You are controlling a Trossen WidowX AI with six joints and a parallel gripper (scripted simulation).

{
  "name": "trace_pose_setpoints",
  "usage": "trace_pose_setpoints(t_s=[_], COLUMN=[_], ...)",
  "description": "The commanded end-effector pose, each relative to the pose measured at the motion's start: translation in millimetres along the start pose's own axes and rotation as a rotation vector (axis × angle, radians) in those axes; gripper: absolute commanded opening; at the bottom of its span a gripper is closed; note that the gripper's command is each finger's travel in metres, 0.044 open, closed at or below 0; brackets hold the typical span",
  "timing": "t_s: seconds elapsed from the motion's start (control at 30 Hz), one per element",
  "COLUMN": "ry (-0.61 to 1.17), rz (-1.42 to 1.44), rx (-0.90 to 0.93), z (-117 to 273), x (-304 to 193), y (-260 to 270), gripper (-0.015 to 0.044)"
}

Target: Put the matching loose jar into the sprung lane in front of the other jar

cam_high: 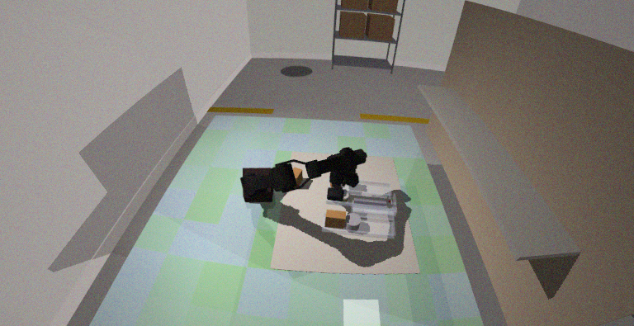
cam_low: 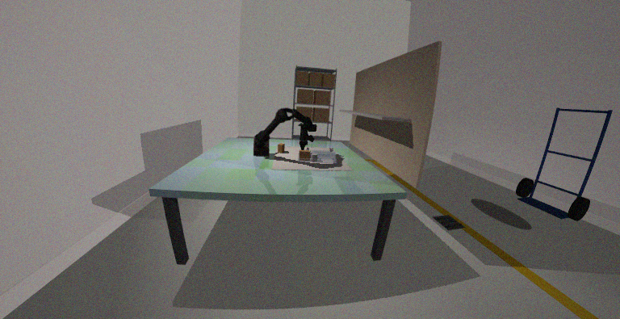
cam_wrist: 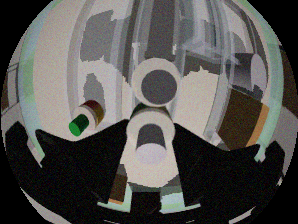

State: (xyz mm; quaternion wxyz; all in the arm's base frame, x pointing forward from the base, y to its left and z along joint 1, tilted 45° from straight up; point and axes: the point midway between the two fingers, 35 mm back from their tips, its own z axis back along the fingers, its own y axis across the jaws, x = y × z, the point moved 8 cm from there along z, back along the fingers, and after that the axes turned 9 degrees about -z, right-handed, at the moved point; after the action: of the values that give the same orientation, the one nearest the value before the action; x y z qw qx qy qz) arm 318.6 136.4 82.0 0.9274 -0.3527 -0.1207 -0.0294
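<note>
My gripper [cam_high: 335, 194] [cam_low: 302, 148] [cam_wrist: 150, 125] points down at the front of the clear rack [cam_high: 373, 211] and is shut on a white jar with a grey lid. The held jar [cam_wrist: 150, 134] stands roughly upright between the fingertips. Directly behind it, close up or touching, is the matching lane jar [cam_wrist: 159, 87] with its round grey lid. The lane's dark strip [cam_wrist: 162, 30] runs back behind that jar. The held jar's base and the low front stop are hidden, so I cannot tell whether it stands on the lane floor. The pusher plate is not clearly visible.
A green-capped jar [cam_wrist: 79, 124] with a brown band is left of the held jar in the wrist view. A larger grey jar [cam_high: 353, 221] [cam_wrist: 250, 72] and an orange-brown block [cam_high: 335, 219] [cam_low: 304, 155] [cam_wrist: 242, 120] are on the other side. Another block [cam_high: 297, 176] [cam_low: 281, 148] is near the arm's base.
</note>
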Motion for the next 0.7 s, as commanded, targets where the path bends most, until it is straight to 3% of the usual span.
trace_pose_setpoints(t_s=[0.0,0.67], ry=[-0.016,-0.016], rz=[-0.008,-0.008], rx=[-0.008,-0.009], z=[-1.9,-7.4], x=[2.4,1.5], y=[-0.8,-1.9], gripper=[0.0,0.0])
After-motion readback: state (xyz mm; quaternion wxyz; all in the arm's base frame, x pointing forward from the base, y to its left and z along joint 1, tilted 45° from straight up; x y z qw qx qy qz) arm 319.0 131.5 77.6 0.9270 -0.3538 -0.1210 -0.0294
